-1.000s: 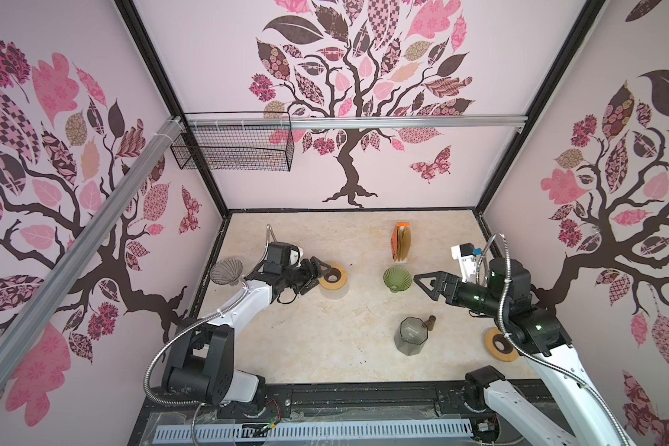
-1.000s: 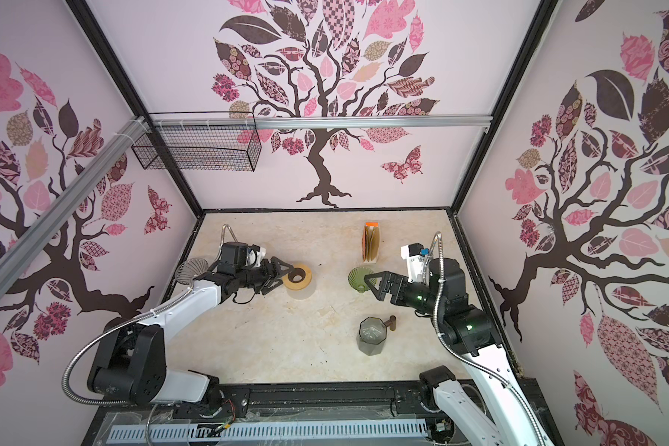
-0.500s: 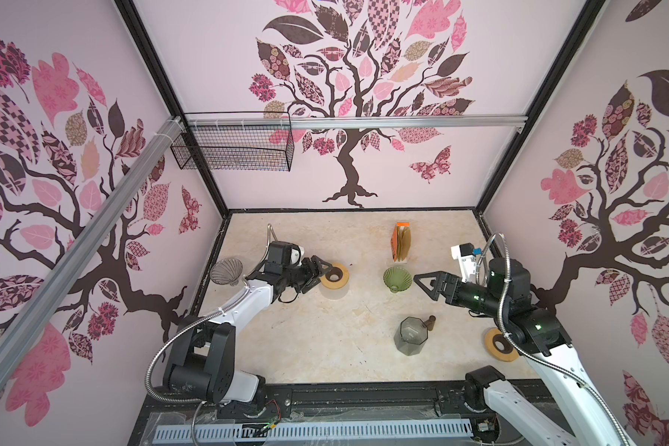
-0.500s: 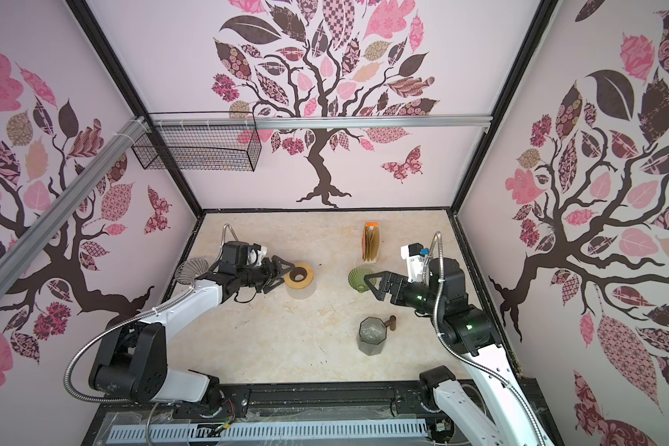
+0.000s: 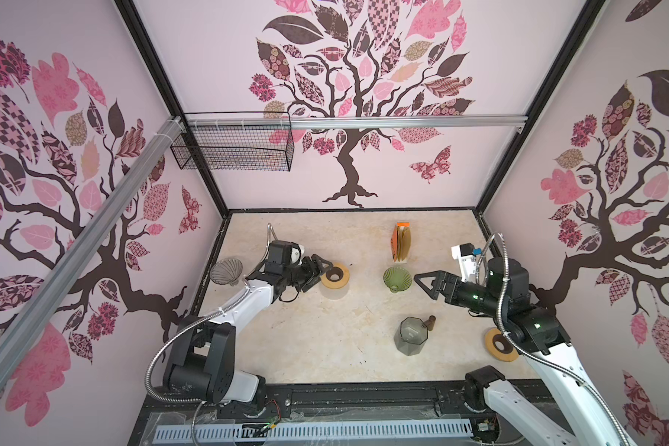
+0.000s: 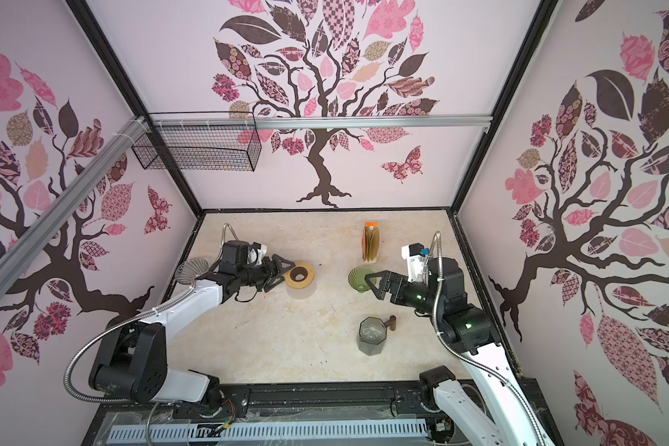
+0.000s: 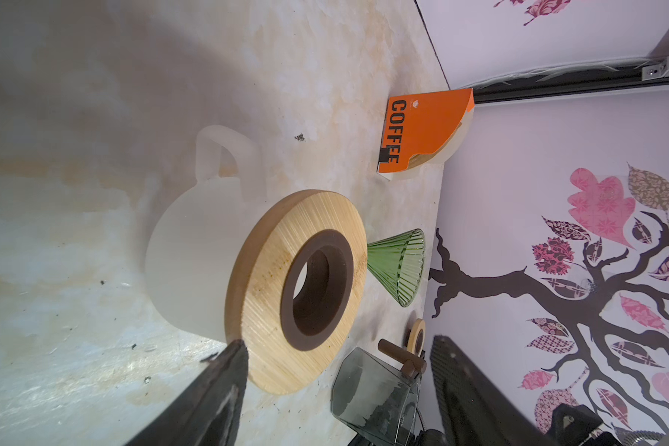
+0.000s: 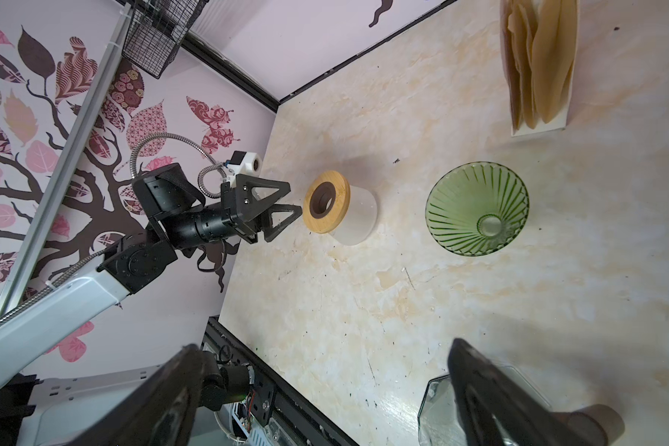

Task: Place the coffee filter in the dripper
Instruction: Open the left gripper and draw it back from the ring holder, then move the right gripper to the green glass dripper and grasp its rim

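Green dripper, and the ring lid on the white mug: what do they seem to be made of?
Green dripper: likely glass, glossy and translucent; light shows through its ribbed wall.
Ring lid: looks like bamboo or wood, matte, with fine straight grain, and a dark brown insert, possibly rubber.
White mug: frosted matte white; glass, plastic or ceramic, unclear.

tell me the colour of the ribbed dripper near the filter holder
The dripper is see-through green, best seen in the right wrist view.

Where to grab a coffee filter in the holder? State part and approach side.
Likely pinch the outermost coffee filter's top edge from above, on the right gripper's side: the filters stand upright and fanned, and the orange holder covers their other face.
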Motion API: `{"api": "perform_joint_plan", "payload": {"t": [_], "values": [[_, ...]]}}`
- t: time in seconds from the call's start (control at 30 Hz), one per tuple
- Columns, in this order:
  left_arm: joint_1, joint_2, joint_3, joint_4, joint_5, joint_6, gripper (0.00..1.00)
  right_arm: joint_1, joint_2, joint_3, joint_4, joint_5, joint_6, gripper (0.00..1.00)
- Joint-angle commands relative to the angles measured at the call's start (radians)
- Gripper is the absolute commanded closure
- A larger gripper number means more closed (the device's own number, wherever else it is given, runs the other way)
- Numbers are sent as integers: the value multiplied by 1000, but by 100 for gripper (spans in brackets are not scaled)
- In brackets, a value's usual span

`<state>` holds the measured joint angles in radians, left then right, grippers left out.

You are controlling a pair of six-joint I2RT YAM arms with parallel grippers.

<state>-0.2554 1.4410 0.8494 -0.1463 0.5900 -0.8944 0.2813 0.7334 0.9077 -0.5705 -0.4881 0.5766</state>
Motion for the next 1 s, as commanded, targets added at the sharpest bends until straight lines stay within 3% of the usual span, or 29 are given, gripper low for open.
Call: {"api": "perform_joint_plan", "payload": {"t": [0.0,0.2,0.3,0.4,0.43,0.53,0.63,0.77,0.87,0.97], "values": [[-3,-30,62,-88,-44,44,23,7,5,12,-22,15,5,0],[-2,-113,129,-269,-167,71,22,7,-23,-45,97,-132,69,0],[-3,-169,148,-301,-221,69,20,7,-50,-57,103,-128,102,0],[-3,-205,203,-376,-269,85,14,7,-64,-87,160,-190,138,0],[-2,-206,231,-420,-284,91,4,7,-55,-85,148,-185,141,0],[-3,-200,329,-495,-274,121,2,7,19,-21,65,-205,91,0],[-2,-213,388,-519,-284,128,2,7,55,46,20,-161,58,0],[-1,-228,455,-567,-302,138,2,7,84,92,-13,-80,120,0],[-1,-220,510,-618,-283,135,2,7,99,145,-99,50,153,0],[1,-218,551,-646,-244,130,2,7,119,196,-137,107,180,0]]}}
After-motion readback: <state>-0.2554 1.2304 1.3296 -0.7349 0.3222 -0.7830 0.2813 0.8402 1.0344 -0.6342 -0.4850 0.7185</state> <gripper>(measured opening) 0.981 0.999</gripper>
